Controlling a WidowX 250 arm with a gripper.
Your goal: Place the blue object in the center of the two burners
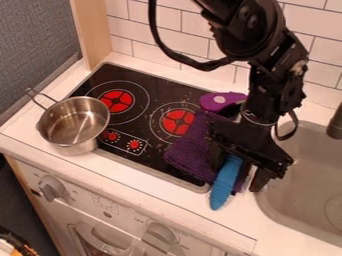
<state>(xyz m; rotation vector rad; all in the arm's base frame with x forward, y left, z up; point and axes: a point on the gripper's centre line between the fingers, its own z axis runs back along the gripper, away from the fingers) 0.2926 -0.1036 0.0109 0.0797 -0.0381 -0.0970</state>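
Observation:
My gripper (242, 172) is low over the counter between the stove and the sink, its fingers spread apart. The ribbed blue object (226, 184) lies below it, between the fingers; its rounded end points toward the counter's front edge, and its upper part is hidden under the gripper. The two burners are red discs on the black stovetop: the left burner (117, 101) toward the back, and the right burner (178, 122) closer to the gripper.
A metal pot (73, 125) stands at the stove's left front corner. Purple cloth (190, 150) covers the stovetop's right side, with a purple item (219, 101) behind it. The sink (304, 185) and faucet (335, 122) are at the right.

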